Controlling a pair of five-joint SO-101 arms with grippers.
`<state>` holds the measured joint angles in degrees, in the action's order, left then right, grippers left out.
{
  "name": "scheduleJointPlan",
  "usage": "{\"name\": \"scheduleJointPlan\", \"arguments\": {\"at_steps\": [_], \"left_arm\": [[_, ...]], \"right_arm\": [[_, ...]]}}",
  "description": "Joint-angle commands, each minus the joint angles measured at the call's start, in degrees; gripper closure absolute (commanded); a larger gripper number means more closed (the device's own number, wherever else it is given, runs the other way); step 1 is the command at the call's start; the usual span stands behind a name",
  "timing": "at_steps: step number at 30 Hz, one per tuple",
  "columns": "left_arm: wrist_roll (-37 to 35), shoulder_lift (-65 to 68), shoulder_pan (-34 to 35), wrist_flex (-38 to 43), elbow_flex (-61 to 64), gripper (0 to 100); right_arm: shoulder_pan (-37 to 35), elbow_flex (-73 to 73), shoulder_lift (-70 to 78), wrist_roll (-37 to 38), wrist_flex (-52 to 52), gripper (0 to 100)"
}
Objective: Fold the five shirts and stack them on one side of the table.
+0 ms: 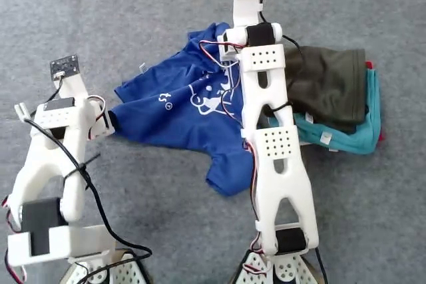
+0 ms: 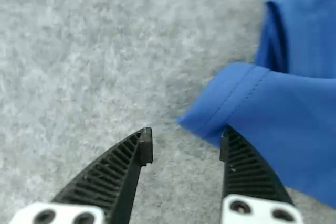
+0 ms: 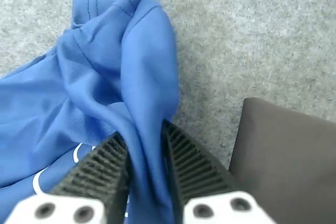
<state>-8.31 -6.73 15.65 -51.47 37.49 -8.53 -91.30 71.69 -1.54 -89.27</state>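
The right gripper (image 3: 144, 142) pinches a fold of the blue shirt (image 3: 100, 77), while the left gripper (image 2: 187, 139) hangs spread at a corner of its bottom hem.

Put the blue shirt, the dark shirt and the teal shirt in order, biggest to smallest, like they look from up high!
1. Blue shirt, spread out.
2. Dark shirt, folded.
3. Teal shirt. The dark shirt lies on it and hides most of it, so its real size is unsure.
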Motion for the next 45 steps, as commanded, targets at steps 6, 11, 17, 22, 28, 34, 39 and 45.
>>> {"name": "scheduleJointPlan", "arguments": {"at_steps": [6,11,17,22,28,34,39,45], "left_arm": [[1.93,1.23,-2.86,1.05,-2.24,77],[1.93,6.33,-3.21,0.70,-5.32,77],[2.02,14.68,-3.03,-4.13,-12.79,83],[2.29,15.03,-3.30,-4.57,-13.05,92],[2.46,7.65,-2.51,-4.57,-9.19,97],[8.88,-10.37,3.30,-7.30,-3.38,97],[12.31,-19.43,13.67,-5.19,-2.07,97],[14.07,-16.53,20.97,-5.01,-6.37,97]], "right_arm": [[-1.05,-2.59,-0.92,0.26,-0.26,98.3],[-1.05,-2.59,-0.92,0.26,-0.26,98.3],[-1.05,-2.59,-0.92,0.26,-0.35,98.3],[-1.05,-2.59,-0.92,0.26,-1.05,98.3],[-0.97,-3.12,-1.10,0.26,-1.23,98.3],[-3.69,-4.44,-4.62,1.67,-11.34,98.3],[-3.08,-4.35,-7.78,7.03,-11.96,98.4],[-1.58,-4.35,-8.31,9.05,-12.04,98.4]]}}
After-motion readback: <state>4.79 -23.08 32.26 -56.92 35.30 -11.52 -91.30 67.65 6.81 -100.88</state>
